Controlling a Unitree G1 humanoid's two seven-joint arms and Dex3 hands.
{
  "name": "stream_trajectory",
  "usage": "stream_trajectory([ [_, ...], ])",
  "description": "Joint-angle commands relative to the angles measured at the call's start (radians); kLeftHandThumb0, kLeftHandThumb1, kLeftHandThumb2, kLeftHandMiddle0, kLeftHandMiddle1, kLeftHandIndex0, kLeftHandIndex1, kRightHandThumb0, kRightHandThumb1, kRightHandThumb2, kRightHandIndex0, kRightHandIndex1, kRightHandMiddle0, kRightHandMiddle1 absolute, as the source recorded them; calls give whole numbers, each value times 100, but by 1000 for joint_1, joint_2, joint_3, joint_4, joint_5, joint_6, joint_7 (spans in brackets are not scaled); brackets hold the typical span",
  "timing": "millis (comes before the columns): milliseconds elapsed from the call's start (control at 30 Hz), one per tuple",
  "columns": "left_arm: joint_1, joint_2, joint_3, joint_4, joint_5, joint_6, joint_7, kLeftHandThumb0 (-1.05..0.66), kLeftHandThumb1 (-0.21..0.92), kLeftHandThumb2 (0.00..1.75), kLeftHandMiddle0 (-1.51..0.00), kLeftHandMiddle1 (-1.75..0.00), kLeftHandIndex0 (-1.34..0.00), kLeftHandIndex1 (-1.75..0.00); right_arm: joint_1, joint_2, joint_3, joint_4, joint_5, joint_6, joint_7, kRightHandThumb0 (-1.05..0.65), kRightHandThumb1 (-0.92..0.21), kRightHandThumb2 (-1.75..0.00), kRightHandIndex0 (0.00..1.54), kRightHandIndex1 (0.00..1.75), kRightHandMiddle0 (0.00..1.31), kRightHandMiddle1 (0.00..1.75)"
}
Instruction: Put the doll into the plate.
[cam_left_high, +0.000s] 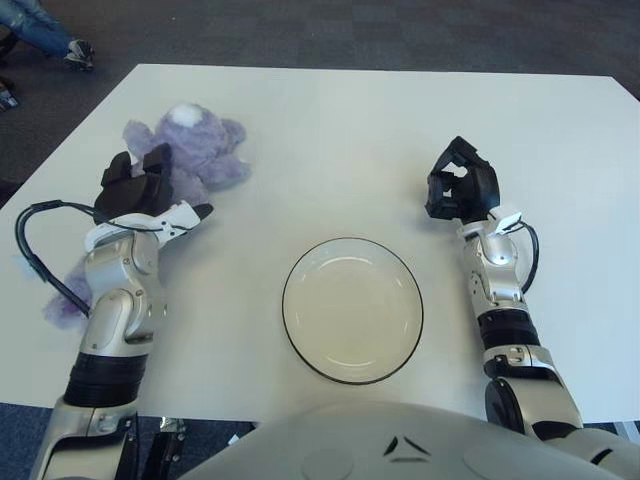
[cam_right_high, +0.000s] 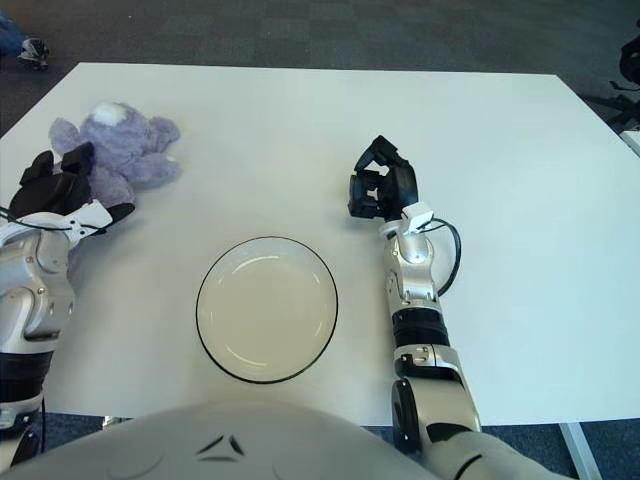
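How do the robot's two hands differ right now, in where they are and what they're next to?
The left hand shows against the fluffy purple plush doll at the table's left; the right hand is beside nothing, up and right of the round black-rimmed white plate. The left fingers point toward the doll; the right curl on nothing. Both are black.

Surface: I see one white worktop (cam_left_high: 340, 130), square-cornered, over dark carpet.
Item, near edge centre: a round pale plate (cam_left_high: 352, 309) with a dark rim lies flat on the worktop, nothing in it.
Item, far left: a purple plush doll (cam_left_high: 195, 150) lies on the worktop, well apart from the plate.
Condition: the worktop surface between the two items is bare white.
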Motion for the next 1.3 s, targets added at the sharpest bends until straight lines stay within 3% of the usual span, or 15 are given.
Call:
stream_trajectory([
  [0, -27, 12, -11, 51, -15, 9, 12, -99, 88, 41, 0, -7, 0, -17, 7, -5, -2, -17, 11, 12, 7, -48, -33, -130, 127, 175, 60, 175],
  [300, -84, 15, -35, 174, -31, 21, 62, -90, 77, 43, 0, -26, 0, -8, 15, -4, -7, -31, 26, 21, 20, -49, -31, -133, 128, 175, 62, 175],
  [533, -101, 14, -58, 220, -23, 56, 106, -70, 43, 78, 0, -50, 0, -20, 19, -4, -9, -43, 33, 33, 25, -48, -32, -132, 126, 175, 61, 175],
  [767, -120, 1, -75, 263, -22, 96, 167, -48, 23, 97, 0, -70, 0, -31, 24, -8, -10, -59, 31, 60, 30, -47, -34, -129, 125, 175, 59, 175],
  [1067, -180, -14, -95, 376, -35, 150, 252, -14, 11, 117, 0, -104, 0, -49, 27, -16, -9, -71, 40, 96, 50, -47, -36, -126, 125, 175, 58, 175],
  [1267, -200, -12, -112, 416, -40, 171, 287, -2, 11, 124, 0, -123, 0, -57, 30, -12, -14, -90, 57, 128, 63, -47, -36, -127, 126, 175, 58, 175],
])
